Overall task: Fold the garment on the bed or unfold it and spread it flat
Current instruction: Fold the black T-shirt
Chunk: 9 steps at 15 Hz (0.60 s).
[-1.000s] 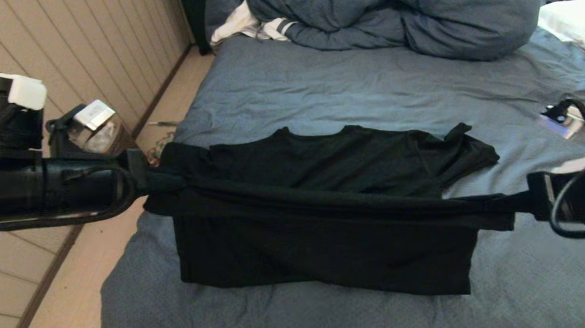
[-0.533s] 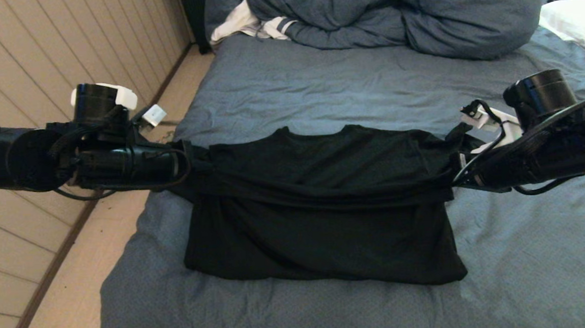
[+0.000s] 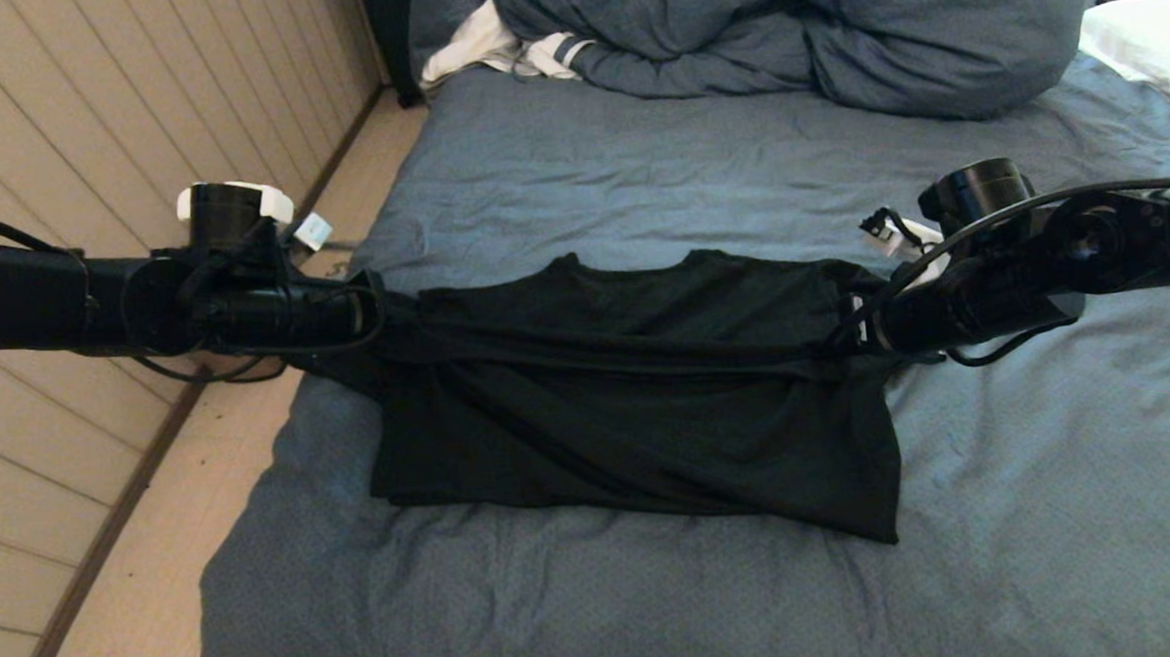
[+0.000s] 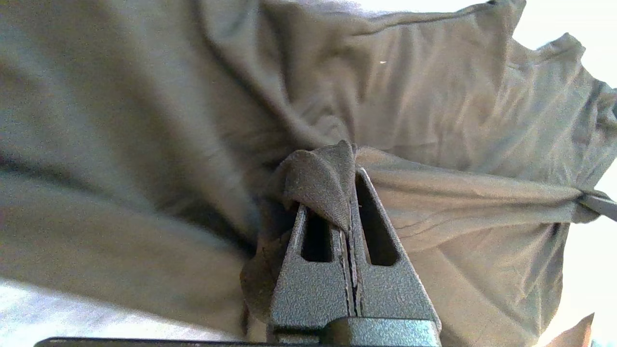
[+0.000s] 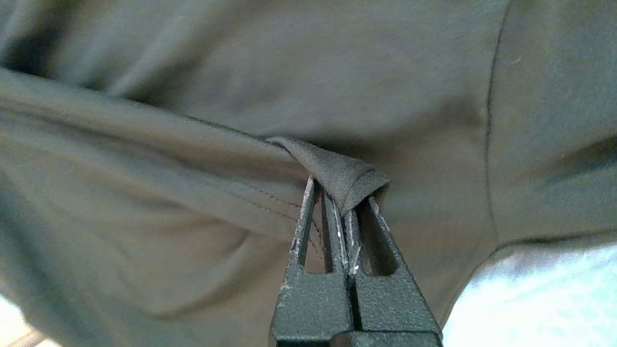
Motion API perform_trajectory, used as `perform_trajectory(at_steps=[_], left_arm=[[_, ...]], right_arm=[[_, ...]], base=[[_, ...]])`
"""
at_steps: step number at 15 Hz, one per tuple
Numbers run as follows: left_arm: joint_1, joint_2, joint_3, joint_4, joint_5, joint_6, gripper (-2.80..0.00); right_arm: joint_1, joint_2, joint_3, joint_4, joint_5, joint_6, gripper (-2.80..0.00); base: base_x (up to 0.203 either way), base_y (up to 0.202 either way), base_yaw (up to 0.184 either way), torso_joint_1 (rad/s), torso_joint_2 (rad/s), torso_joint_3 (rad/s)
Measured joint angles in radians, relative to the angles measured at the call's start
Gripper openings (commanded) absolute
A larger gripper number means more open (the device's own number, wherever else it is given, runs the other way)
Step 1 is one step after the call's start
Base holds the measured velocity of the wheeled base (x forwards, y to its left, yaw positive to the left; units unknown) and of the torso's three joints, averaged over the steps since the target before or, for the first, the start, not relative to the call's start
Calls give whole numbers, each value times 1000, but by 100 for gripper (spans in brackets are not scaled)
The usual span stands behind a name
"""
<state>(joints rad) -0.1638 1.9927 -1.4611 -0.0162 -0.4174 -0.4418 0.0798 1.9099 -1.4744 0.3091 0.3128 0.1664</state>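
Grippers pinching shirt hem over the bed

Black fabric is stretching in a taut band between both arms, above the slate-blue bed (image 3: 577, 169). The left gripper (image 3: 384, 314) is clamping fully closed on one corner of the garment (image 3: 629, 406), at the shirt's left edge, a fold of cloth bunching between its fingers (image 4: 313, 250). The right gripper (image 3: 851, 340) is likewise pinching tight on the opposite corner at the shirt's right edge. The rest of the shirt is lying plain side up on the sheet, well short of the blue duvet (image 3: 810, 26).
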Motion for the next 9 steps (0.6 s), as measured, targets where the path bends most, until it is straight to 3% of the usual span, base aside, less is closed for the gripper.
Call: perform_trajectory(at_steps=[2,3,9], left_arm=[[2,18,-1,1,-2,-1,-280],[1,24,8,3,-6,-2,0],[-22,-22,90,4,-50,9,0]], right_arm=[[-6,21,-7,0,0,1,-280],[-8,27,-9,0,0,1,0],[-8,23,2,2,1,-1,0]], base=[[0,0,0,0,0,0],[0,0,0,0,0,0],[0,0,0,0,0,0]])
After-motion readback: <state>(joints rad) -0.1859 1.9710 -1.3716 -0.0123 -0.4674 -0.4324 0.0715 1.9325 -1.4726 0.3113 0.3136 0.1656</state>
